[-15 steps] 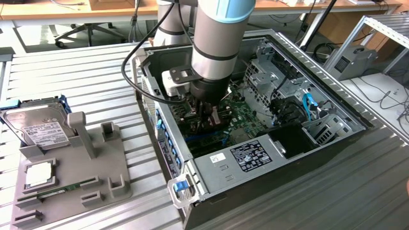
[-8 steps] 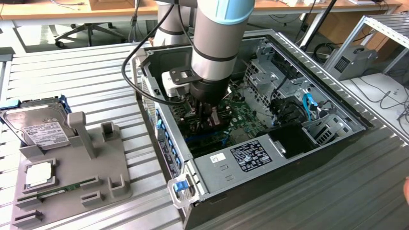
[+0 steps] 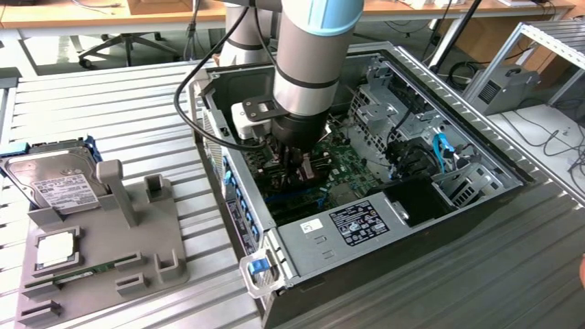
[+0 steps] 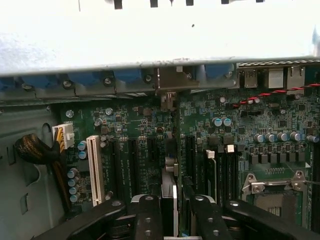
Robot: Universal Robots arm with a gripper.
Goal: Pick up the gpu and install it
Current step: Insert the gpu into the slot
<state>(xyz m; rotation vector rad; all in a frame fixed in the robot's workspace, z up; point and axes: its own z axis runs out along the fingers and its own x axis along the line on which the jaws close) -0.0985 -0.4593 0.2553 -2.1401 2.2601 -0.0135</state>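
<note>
Gripper (image 4: 172, 212) deep inside open computer case (image 3: 475, 147), centre of exterior frame. Jaws clenched on gpu (image 4: 170, 180), held edge-on, upright over motherboard (image 4: 130, 120) slots, lower centre of wrist frame. Pickup done; card looks not fully seated. Holder tray (image 3: 160, 233) lower left.

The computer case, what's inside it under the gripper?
Inside the case, the gripper holds the gpu edge-on over the green motherboard and its slots. The board directly beneath the card is covered.
</note>
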